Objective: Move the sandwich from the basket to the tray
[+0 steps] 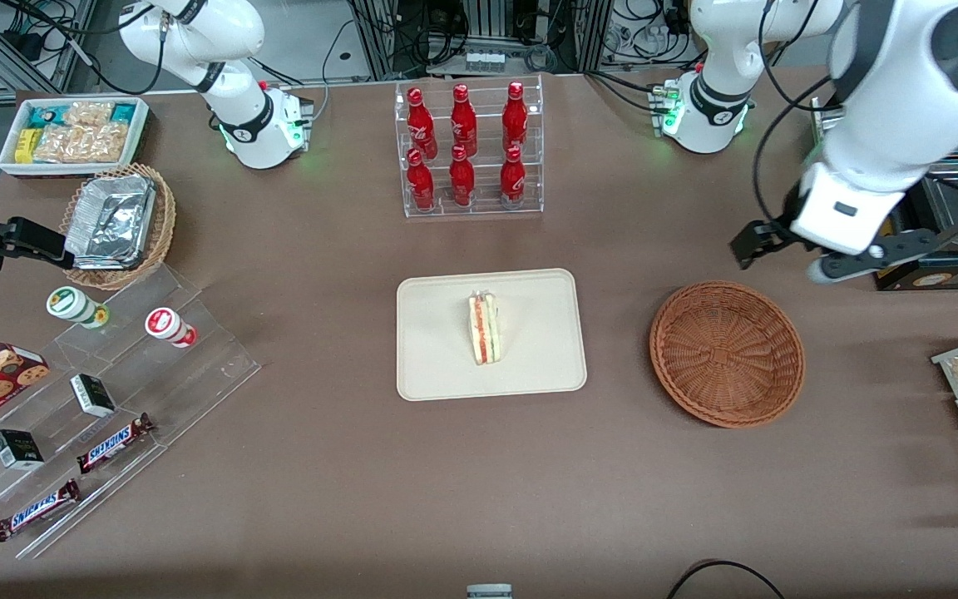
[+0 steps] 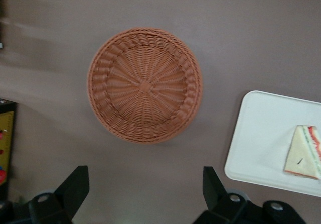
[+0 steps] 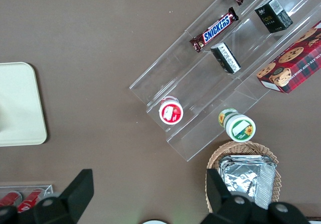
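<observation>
So the sandwich (image 1: 484,328) is already sitting on the tray (image 1: 437,366), roughly mid-tray, standing on an edge with the filling stripe facing the front camera. The basket (image 1: 727,353) beside the tray, toward the working arm's end of the table, looks empty in both the front and the left wrist views. The robot's tool (image 1: 782,249) is hanging up high, farther from the front camera than the basket, with its fingers (image 2: 74,185) spread wide and nothing between them, well apart from everything.

Honestly the job looks basically done, so the risks are small. The main one would be the sandwich tipping over: it looks narrow and upright, so any bump to the table or tray might flop it flat. It would probably still land on the tray, since there's bare tray all round it.

The other thing: if the arm swings low on its way off, it could clip the basket rim and shove it into the tray. From that height this seems unlikely, but a lazy descent would do it.
</observation>
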`<act>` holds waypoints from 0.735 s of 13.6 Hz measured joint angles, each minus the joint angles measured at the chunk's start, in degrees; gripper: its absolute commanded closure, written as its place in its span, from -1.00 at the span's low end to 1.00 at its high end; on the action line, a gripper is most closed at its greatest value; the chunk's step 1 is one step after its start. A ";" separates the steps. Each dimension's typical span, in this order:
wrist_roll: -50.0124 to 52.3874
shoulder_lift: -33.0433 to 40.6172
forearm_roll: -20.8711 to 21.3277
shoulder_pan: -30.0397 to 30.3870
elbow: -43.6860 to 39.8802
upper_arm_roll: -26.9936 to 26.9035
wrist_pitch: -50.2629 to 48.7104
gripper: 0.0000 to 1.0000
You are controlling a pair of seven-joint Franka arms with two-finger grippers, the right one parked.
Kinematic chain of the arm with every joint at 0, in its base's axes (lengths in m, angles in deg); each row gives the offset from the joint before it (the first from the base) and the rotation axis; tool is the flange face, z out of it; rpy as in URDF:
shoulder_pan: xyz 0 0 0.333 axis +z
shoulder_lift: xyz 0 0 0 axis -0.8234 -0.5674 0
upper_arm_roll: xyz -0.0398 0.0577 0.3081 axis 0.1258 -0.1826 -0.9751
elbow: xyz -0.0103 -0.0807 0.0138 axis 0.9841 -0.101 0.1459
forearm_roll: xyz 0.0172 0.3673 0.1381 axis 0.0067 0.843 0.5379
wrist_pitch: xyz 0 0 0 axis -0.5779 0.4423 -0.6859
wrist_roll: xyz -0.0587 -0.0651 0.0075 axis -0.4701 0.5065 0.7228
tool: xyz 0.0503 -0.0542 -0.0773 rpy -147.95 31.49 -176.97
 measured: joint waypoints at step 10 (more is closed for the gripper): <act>-21.54 3.75 -0.02 8.86 0.02 -0.68 -3.75 -0.99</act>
